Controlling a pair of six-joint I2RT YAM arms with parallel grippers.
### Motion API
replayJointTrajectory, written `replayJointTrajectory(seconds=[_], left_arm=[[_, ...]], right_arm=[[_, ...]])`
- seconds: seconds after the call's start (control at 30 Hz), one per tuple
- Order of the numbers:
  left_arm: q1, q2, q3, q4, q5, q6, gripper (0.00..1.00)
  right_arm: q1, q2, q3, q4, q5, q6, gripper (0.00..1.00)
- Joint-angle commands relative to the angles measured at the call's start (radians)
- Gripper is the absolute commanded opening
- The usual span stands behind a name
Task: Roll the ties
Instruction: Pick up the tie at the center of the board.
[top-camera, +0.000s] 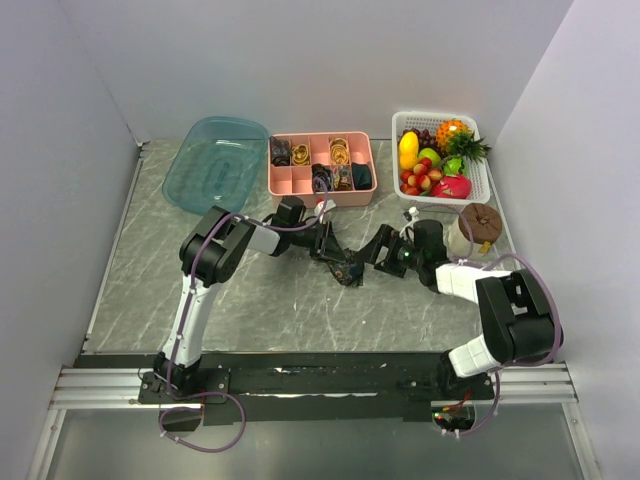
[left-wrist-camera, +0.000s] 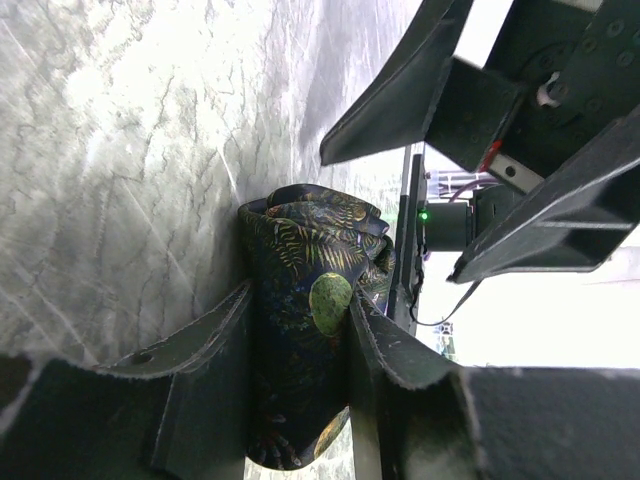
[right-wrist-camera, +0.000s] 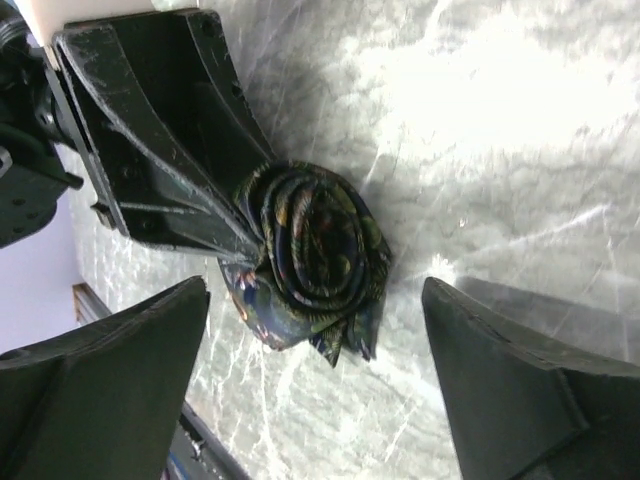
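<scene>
- On the table (top-camera: 280, 300), we saw the left gripper (left-wrist-camera: 300, 325) pinching a coiled tie (right-wrist-camera: 315, 250).
- The right gripper (right-wrist-camera: 315, 300) stood spread.
- The tray (top-camera: 290, 183) held rolled ties (top-camera: 339, 152); the basket (top-camera: 481, 185), fruit (top-camera: 450, 186).

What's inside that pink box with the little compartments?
The pink box holds rolled ties, dark and gold-brown; its front-left compartments look empty. Anything beneath the coils is hidden.

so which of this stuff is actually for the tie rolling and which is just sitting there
For the job: rolled tie in left pincer, open right pincer, pink tray with coiled ties.
Lying about: teal tub, fruit basket, brown-topped container.
</scene>
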Motion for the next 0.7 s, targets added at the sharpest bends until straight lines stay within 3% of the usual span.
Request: replayJointTrajectory(seconds=[0.0, 0.23, 0.47, 0.67], left_arm=[[-0.018, 0.017, -0.056, -0.019, -0.033, 0.033, 0.01], [-0.015, -0.049, -0.102, 0.020, -0.037, 0.050, 0.01], [-0.010, -0.138, -0.191, 0.199, -0.007, -0.003, 0.01], [-0.008, -0.183, -0.231, 0.383, 0.019, -0.086, 0.01]], right_arm=[[-0.008, -0.020, -0.031, 0.027, -0.050, 0.004, 0.98], [-0.011, 0.080, -0.027, 0.126, -0.161, -0.041, 0.99], [-0.011, 0.147, -0.004, 0.152, -0.198, -0.069, 0.99], [-0.004, 0.206, -0.044, 0.373, -0.351, -0.023, 0.99]])
